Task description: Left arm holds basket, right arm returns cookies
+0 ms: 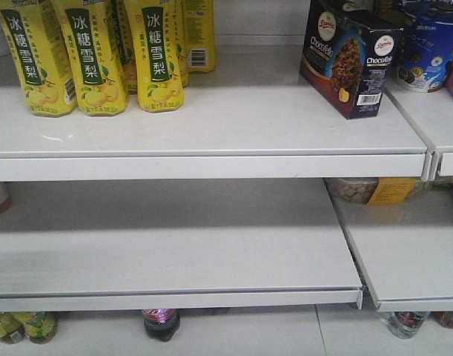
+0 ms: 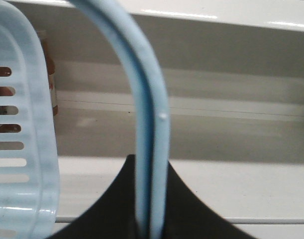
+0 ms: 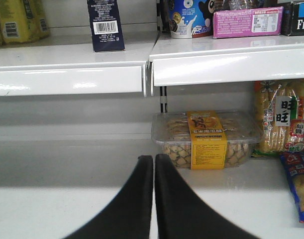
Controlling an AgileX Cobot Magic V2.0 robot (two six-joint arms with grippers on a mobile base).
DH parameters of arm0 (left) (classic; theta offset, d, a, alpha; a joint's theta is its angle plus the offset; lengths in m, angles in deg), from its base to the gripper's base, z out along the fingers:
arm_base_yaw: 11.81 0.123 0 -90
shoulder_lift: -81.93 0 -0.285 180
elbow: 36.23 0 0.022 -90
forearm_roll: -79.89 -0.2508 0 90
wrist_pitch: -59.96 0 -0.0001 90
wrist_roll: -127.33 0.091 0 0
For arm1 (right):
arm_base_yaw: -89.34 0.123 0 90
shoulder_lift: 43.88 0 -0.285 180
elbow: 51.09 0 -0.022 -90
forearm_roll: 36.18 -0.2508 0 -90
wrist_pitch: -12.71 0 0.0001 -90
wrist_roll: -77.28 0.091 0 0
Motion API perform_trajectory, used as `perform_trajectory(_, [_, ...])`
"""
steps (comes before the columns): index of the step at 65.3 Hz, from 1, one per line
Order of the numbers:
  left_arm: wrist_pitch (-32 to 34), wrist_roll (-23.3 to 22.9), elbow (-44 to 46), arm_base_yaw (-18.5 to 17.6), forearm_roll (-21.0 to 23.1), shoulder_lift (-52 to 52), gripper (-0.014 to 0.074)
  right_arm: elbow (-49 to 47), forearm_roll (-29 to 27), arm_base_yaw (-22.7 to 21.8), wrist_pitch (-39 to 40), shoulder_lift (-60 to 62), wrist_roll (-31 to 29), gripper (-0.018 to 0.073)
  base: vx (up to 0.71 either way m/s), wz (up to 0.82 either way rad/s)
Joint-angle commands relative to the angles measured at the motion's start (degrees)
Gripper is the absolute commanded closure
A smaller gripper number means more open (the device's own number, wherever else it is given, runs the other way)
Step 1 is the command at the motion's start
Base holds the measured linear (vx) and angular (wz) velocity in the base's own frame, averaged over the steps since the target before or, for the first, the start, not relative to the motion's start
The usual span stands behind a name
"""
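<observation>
The dark cookies box (image 1: 350,61) stands upright on the upper white shelf (image 1: 211,141) at its right end, and shows in the right wrist view (image 3: 106,25) with its barcode label facing me. My right gripper (image 3: 153,162) is shut and empty, low in front of the lower shelf, well below the box. My left gripper (image 2: 152,199) is shut on the light blue handle (image 2: 147,109) of the basket (image 2: 22,149), whose slotted side fills the left of the left wrist view. Neither arm shows in the front view.
Yellow pear-drink bottles (image 1: 93,55) stand at the upper shelf's left. A round blue cookie tub (image 1: 430,52) and a pink box (image 3: 246,22) stand right of the cookies box. A clear biscuit tray with a yellow label (image 3: 206,139) and snack bags (image 3: 281,119) lie on the lower right shelf.
</observation>
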Motion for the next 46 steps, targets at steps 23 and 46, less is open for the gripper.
perform_trajectory(23, [3.44, 0.87, 1.34, 4.03, -1.12, -1.09, 0.0603, -1.42, 0.58, -0.24, 3.96, -0.65, -0.58, 0.0567, 0.00, 0.00])
perform_trajectory(46, [3.45, 0.87, 1.41, 4.03, -1.12, -1.02, 0.0603, -1.42, 0.58, -0.24, 3.96, -0.65, -0.58, 0.0567, 0.00, 0.00])
